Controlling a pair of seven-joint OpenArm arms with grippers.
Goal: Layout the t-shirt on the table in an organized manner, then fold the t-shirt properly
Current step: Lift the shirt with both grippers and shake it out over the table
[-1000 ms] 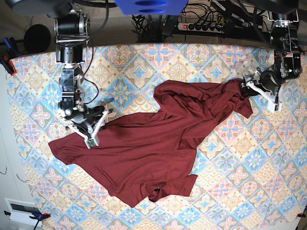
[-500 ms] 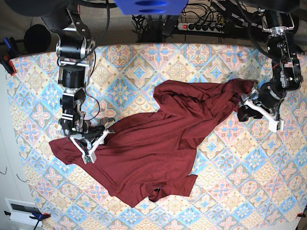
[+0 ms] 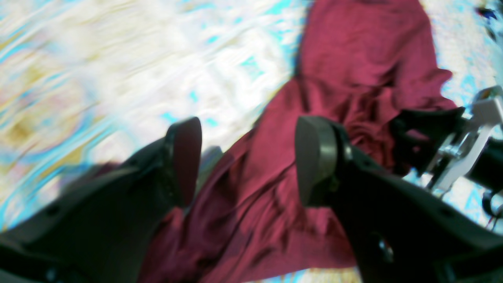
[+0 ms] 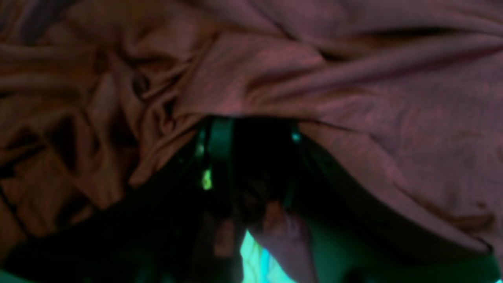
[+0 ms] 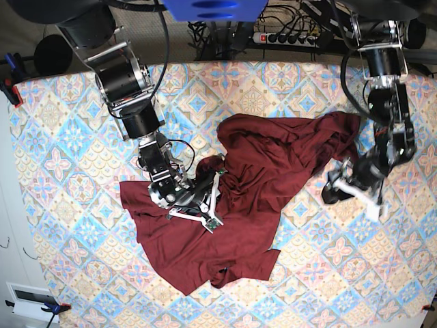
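A dark maroon t-shirt lies crumpled across the middle of the table, which is covered in a pastel cloth of blue, pink and cream diamonds. The shirt is bunched and creased, with one part reaching toward the far right corner of the table and a wide flap spread to the near left; its sleeves and collar cannot be picked out among the folds. In the overhead view the right gripper, on the left side of the scene, is pressed into the shirt near its middle, with cloth gathered around its white fingers. Its wrist camera shows only dim, blurred maroon folds draped over the dark fingers, and a strip of cloth seems to hang between them; it appears clamped on the shirt, though the contact itself is hidden. The left gripper hangs over bare table just beside the shirt's right edge. Its wrist camera, heavily smeared by blur, shows the two dark pads standing well apart with nothing between them, the shirt lying beyond and below, and the other arm's white fingers cut off at the right edge of that view.
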